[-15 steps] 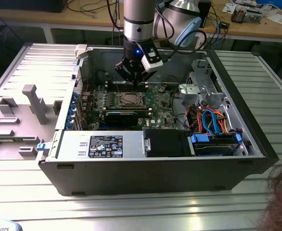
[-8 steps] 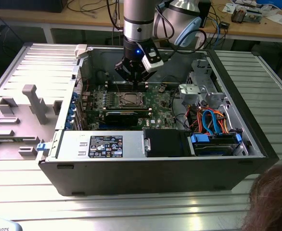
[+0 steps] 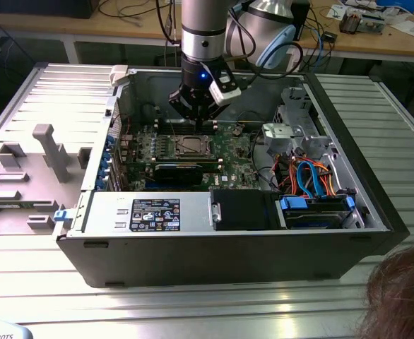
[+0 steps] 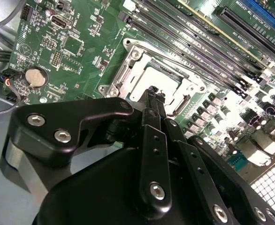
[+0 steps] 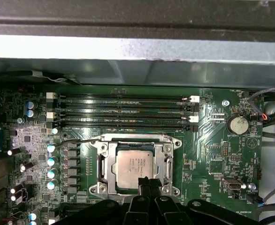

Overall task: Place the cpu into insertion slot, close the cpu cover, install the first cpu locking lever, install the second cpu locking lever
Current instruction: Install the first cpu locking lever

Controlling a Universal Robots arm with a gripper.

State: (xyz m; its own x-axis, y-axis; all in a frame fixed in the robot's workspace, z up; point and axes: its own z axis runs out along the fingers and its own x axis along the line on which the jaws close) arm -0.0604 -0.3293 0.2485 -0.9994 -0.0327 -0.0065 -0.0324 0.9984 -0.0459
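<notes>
With the cpu (image 5: 134, 167) seated in the insertion slot (image 5: 102, 165) and the cpu cover (image 5: 167, 158) down, a locking lever (image 5: 74, 140) is judged due, the tool (image 5: 146, 182) poised fingers together at the socket's edge.

Silver cpu (image 5: 134, 167) lies flat under closed cpu cover (image 5: 103, 165)
</notes>
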